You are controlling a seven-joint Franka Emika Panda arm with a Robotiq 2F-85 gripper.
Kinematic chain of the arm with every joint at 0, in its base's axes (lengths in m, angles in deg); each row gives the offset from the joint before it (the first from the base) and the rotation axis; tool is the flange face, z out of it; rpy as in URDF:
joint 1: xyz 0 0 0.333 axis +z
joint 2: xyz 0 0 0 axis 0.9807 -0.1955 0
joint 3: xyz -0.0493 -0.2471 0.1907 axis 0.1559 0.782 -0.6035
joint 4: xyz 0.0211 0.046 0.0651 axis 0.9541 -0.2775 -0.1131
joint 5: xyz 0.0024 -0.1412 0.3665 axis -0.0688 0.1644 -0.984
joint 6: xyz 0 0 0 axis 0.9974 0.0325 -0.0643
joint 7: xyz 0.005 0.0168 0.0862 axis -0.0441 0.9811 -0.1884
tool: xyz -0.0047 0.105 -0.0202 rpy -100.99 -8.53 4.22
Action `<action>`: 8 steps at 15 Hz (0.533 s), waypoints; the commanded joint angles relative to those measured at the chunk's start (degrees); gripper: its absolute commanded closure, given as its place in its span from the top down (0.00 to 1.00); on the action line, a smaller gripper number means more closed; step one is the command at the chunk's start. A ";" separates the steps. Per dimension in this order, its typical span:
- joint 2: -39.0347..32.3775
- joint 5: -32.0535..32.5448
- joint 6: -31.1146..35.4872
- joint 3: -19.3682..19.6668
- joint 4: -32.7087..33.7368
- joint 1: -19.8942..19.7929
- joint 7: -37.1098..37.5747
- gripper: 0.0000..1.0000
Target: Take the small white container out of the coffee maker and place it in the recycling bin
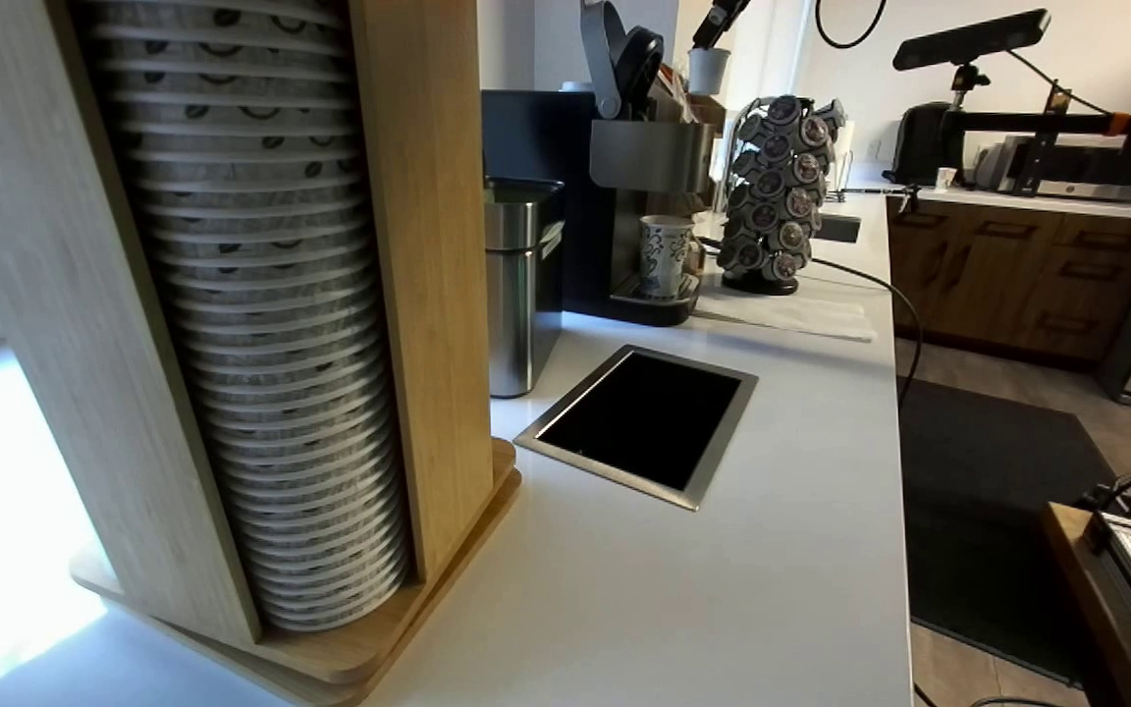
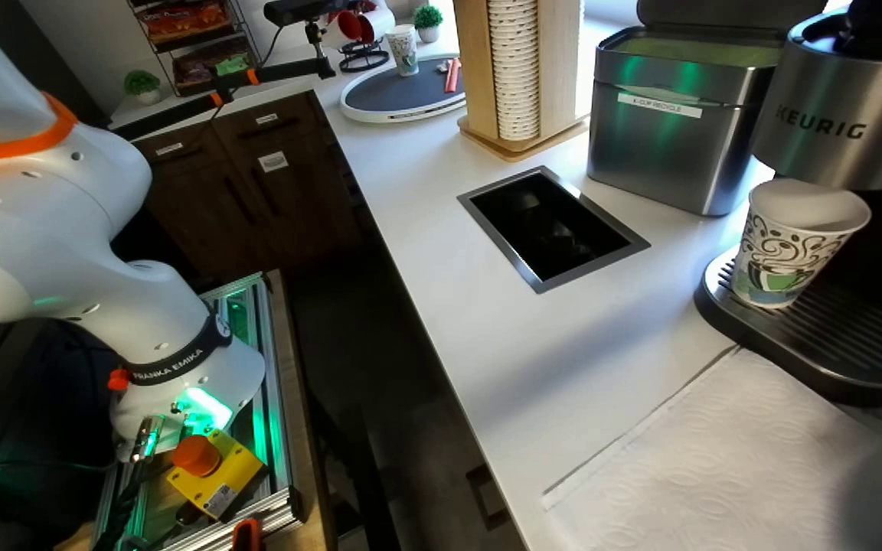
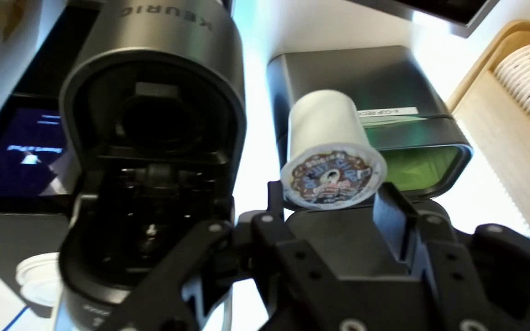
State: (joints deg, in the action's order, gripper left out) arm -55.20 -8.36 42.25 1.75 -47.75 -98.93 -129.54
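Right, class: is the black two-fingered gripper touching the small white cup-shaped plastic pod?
Touching. The wrist view shows the white pod pinched by its rim in the gripper; an exterior view shows the white pod hanging from it.

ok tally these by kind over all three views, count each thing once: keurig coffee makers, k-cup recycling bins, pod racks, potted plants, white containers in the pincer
Keurig coffee maker: 1
K-cup recycling bin: 1
Pod rack: 1
Potted plants: 2
Small white container in the pincer: 1
Total: 6
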 commanded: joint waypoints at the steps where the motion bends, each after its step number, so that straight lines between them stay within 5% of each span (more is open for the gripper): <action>1: 4.92 -0.17 2.50 -0.46 -8.71 4.54 -0.31 0.27; 5: 6.66 -0.99 8.17 -2.48 -14.25 9.56 2.14 0.27; 8: 6.11 -4.44 19.24 -4.64 -17.76 13.28 5.16 0.27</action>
State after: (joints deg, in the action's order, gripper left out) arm -50.77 -9.81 52.83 -1.61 -60.27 -88.66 -126.83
